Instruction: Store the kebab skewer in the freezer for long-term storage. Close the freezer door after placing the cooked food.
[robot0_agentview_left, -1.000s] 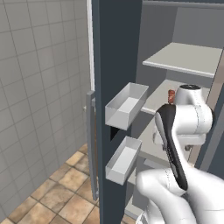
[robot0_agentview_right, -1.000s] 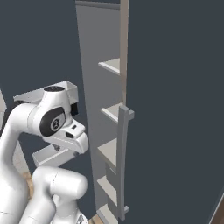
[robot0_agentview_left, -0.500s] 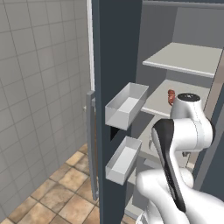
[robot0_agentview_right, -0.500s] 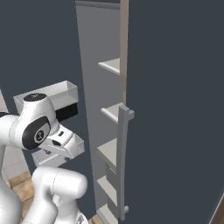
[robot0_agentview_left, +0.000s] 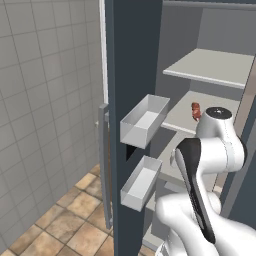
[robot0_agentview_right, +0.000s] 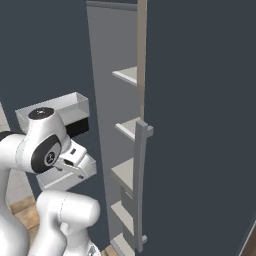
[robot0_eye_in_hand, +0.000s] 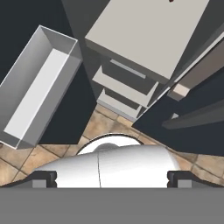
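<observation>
Your hand (robot0_eye_in_hand: 112, 181) sits low, fingers spread wide, holding nothing. Beside it, the freezer door (robot0_agentview_left: 132, 75) stands open, smooth slate-blue, with boxy grey bins (robot0_agentview_left: 144, 120). Farther in, the kebab skewer (robot0_agentview_left: 196, 110) lies on a flat pale freezer (robot0_agentview_right: 200, 100) shelf (robot0_agentview_left: 187, 115).

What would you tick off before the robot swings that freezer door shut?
1. Kebab skewer lying on a shelf inside the freezer: ok.
2. Hand open and empty: ok.
3. Skewer clear of the shelf's front edge: ok, it lies well back.
4. Arm clear of the doorway: not ok, it stands in front of the opening.
5. Freezer door wide open, still to be shut: ok.
6. Door bins empty: ok.
</observation>
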